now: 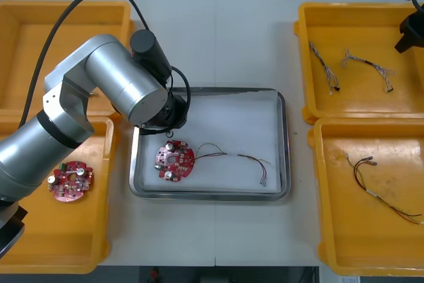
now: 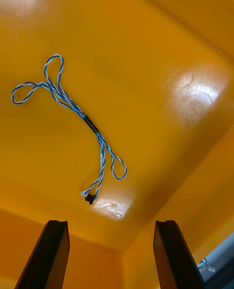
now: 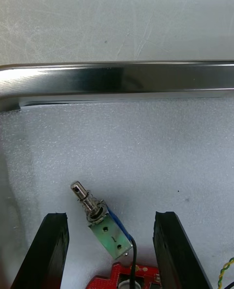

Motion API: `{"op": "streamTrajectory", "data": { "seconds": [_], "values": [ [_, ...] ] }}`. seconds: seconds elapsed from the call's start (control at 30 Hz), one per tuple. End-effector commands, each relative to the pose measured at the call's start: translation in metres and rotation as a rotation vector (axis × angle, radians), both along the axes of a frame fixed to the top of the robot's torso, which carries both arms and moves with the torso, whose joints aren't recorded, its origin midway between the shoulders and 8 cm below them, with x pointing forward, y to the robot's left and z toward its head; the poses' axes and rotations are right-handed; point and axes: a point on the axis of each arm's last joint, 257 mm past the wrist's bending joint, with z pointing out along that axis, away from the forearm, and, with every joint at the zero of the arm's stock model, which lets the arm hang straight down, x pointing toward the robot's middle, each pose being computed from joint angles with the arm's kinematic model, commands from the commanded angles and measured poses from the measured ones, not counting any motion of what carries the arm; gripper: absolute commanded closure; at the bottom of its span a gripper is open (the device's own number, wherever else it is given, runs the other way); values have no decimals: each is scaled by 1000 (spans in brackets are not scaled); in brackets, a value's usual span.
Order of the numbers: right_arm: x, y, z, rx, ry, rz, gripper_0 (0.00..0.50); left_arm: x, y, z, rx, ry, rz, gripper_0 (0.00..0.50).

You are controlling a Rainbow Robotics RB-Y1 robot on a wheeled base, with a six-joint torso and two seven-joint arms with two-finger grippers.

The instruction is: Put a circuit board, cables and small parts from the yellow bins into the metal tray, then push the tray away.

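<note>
My left gripper (image 3: 111,215) is open low over the metal tray (image 3: 117,77), near its left rim. A small metal part (image 3: 102,221) with a blue side lies on the white liner between the fingers, touching neither. Beside it in the tray lie a round red circuit board (image 1: 175,160) and a red and yellow cable (image 1: 232,157). My right gripper (image 2: 111,223) is open above the far right yellow bin (image 1: 311,24). Beyond its fingers a twisted blue and white cable (image 2: 73,113) lies on the bin floor.
A second red circuit board (image 1: 70,180) lies in the near left bin (image 1: 99,243). The far right bin holds two twisted cables (image 1: 368,64). A dark cable (image 1: 377,190) lies in the near right bin (image 1: 318,230). My left arm (image 1: 119,84) covers the tray's far left corner.
</note>
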Motion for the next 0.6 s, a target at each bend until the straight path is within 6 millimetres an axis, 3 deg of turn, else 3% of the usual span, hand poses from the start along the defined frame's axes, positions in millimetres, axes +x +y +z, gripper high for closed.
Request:
{"op": "streamTrajectory", "data": {
  "seconds": [0.03,0.27,0.6],
  "values": [
    [17,-5,44,-3,-99,0,0,-5,-17,1,-71,-4,62,0],
    [26,1,28,9,-120,-8,0,-13,-18,10,-68,-1,69,0],
    [47,15,16,-63,-174,105,0,-36,-13,57,-88,33,82,0]
  ]
}}
